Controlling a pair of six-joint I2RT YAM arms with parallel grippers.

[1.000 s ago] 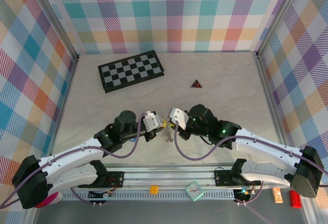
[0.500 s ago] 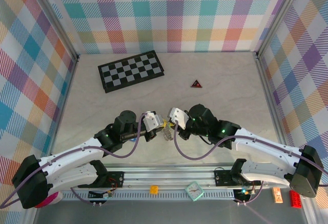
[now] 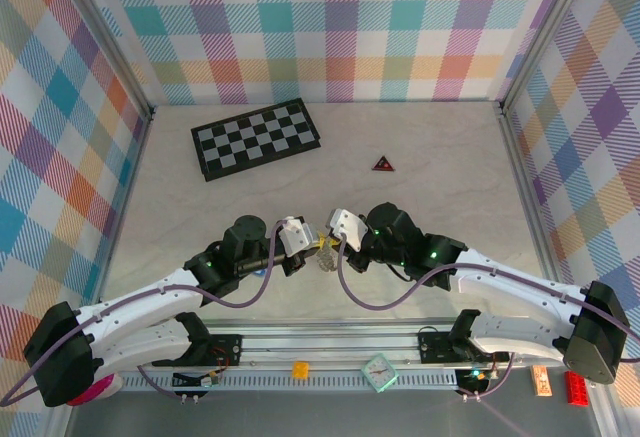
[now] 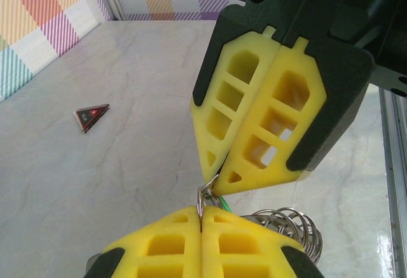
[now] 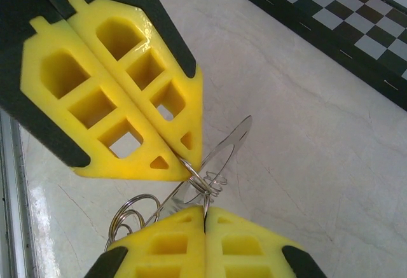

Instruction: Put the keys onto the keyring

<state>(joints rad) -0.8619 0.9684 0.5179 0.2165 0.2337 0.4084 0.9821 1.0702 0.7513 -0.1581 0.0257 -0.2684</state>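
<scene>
We note left gripper (image 4: 201,217) pressed shut, pinching keyring (image 4: 289,224) | right gripper (image 4: 214,177) pinches it too, tip to tip | silvery key (image 4: 220,203) between them, near-middle of table (image 3: 450,157).

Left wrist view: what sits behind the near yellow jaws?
Silvery keyring loops and a sliver of the key; the jaws of the left gripper cover the rest.

Thin silvery keyring (image 4: 201,196) pinched between left hand (image 4: 202,217) and right hand (image 4: 217,177), silvery key (image 4: 222,202) against it.
</scene>
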